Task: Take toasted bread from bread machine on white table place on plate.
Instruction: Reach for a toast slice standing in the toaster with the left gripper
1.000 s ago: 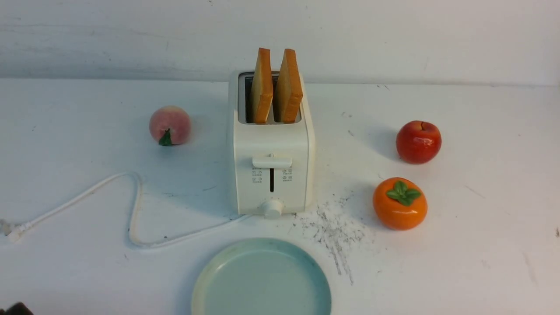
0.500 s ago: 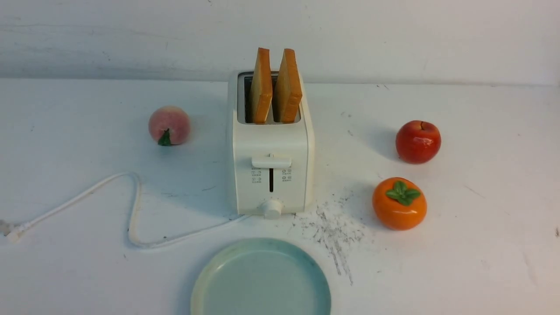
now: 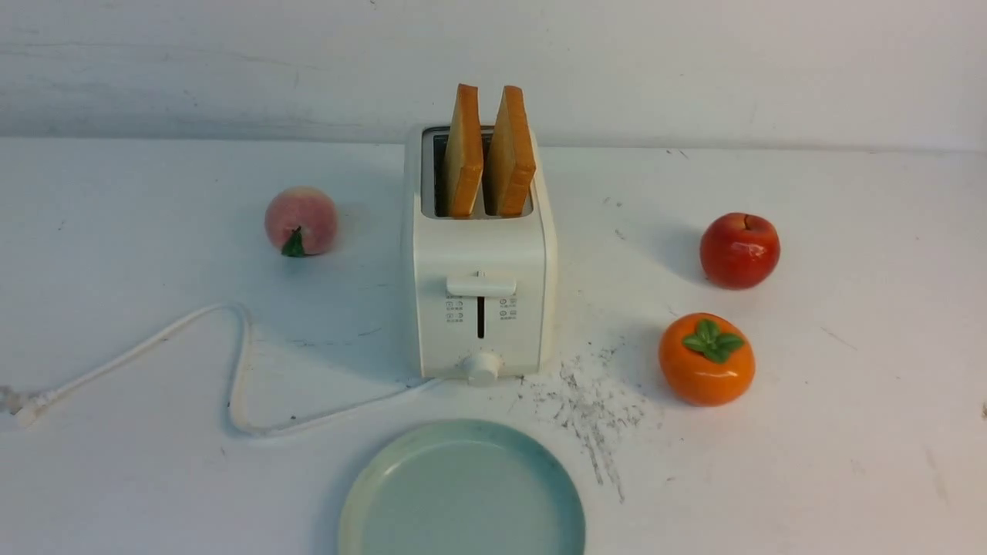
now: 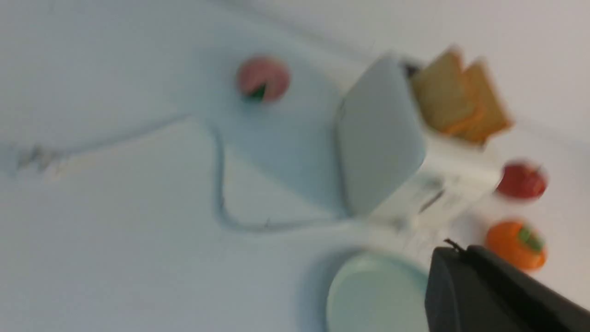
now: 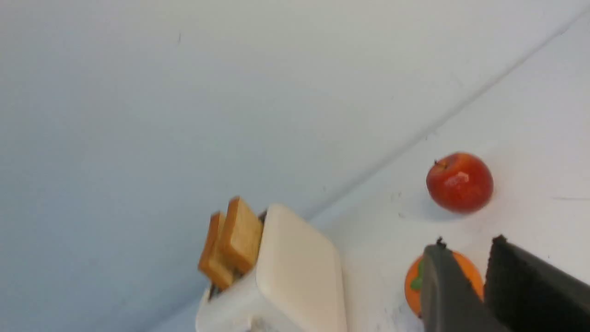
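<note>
Two slices of toasted bread (image 3: 465, 150) (image 3: 510, 150) stand upright in the slots of the cream-white bread machine (image 3: 478, 262) at the middle of the white table (image 3: 848, 447). The pale blue-green plate (image 3: 461, 501) lies bare in front of it at the near edge. Neither gripper shows in the front view. In the blurred left wrist view my left gripper (image 4: 455, 250) is shut on nothing, above the plate (image 4: 368, 295), well away from the toast (image 4: 456, 97). In the right wrist view my right gripper (image 5: 468, 243) is open and bare, over the persimmon, far from the toast (image 5: 233, 240) and bread machine (image 5: 299, 267).
A peach (image 3: 301, 220) sits left of the bread machine. A red apple (image 3: 739, 250) and an orange persimmon (image 3: 705, 358) sit to its right. The white power cord (image 3: 231, 370) loops across the left near side. Grey-black scratch marks (image 3: 594, 408) lie right of the plate.
A dark bit of the left arm at the front view's lower-left corner has gone out of view. Toast, bread machine and plate have not moved.
</note>
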Available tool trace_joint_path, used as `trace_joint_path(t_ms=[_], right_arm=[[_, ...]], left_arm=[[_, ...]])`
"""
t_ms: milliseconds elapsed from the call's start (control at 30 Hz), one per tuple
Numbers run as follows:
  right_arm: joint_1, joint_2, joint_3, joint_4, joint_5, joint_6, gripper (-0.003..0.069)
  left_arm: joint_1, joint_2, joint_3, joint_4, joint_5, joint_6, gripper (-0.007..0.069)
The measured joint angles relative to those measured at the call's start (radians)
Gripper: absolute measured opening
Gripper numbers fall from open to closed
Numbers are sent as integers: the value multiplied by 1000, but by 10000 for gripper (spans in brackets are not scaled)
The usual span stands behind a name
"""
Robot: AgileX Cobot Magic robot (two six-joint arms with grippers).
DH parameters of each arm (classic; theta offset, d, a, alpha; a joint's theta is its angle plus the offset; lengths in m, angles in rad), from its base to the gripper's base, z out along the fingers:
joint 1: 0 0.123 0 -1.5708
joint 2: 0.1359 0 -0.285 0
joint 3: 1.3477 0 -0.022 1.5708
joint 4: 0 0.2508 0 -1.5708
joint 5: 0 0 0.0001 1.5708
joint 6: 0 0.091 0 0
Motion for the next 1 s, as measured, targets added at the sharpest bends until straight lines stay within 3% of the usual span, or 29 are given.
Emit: trace_joint_path(t_ms=[67, 167, 333, 533, 667, 833, 933, 1000], right_arm=[[9, 55, -67, -12, 84, -40, 95], [27, 290, -252, -27, 386, -213, -5], [31, 451, -311, -24, 572, -363, -19], [31, 473, -289, -10, 550, -403, -19], [31, 473, -249, -8, 493, -407, -18], [31, 473, -221, -2, 440, -408, -16], [31, 473, -221, 11, 414, -408, -16], [31, 473, -221, 12, 391, -408, -15]], left_arm=[[0, 60, -12, -22, 31, 29, -14], [0, 275, -22, -146, 50, 128, -14], [-58, 461, -98, -180, 31, 156, -14], [-263, 637, -333, -51, -46, 54, -14], [-341, 772, -498, 33, -49, -37, -14], [-410, 952, -694, 142, -49, -52, -6], [-431, 1044, -791, 201, -49, -53, 48], [-437, 1116, -866, 224, -54, -54, 143]])
